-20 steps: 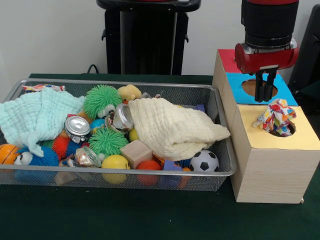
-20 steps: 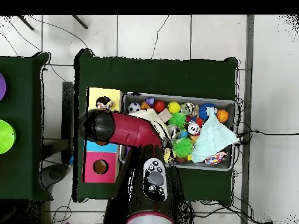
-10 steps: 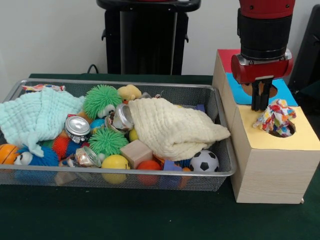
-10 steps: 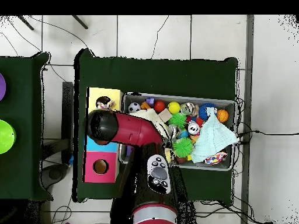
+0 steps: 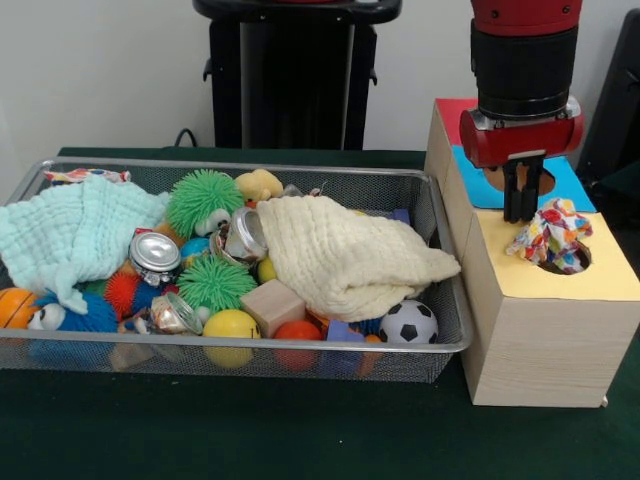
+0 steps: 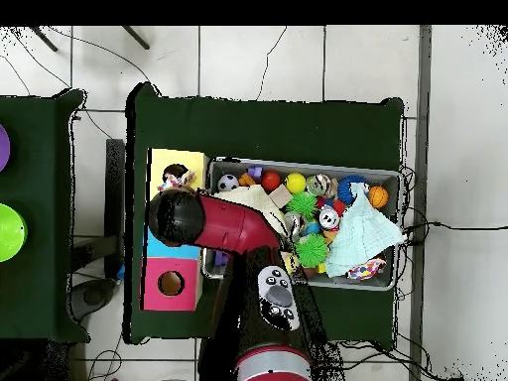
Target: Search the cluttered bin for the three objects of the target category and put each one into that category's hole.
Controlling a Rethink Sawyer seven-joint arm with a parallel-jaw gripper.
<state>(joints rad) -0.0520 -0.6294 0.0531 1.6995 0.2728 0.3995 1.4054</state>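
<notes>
Hovering at upper right of the front view, the gripper (image 5: 521, 208) has fingers nearly together and empty, just behind a knotted cloth piece (image 5: 551, 234) perched half in the yellow hole (image 5: 570, 260), probably snagged; another piece (image 5: 85, 175) lies at the bin (image 5: 300, 168) upper-left rim.

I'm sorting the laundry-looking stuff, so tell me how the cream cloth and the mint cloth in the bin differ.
The cream cloth lies bunched in a thick heap toward the bin's box-side end, draped over toys with one corner reaching the rim. The mint cloth lies flatter at the opposite end, with a tail trailing down over the blue ball. They differ in colour, pale yellow-cream against pale green. Both share a crinkled, quilted texture and rest inside the bin.
</notes>
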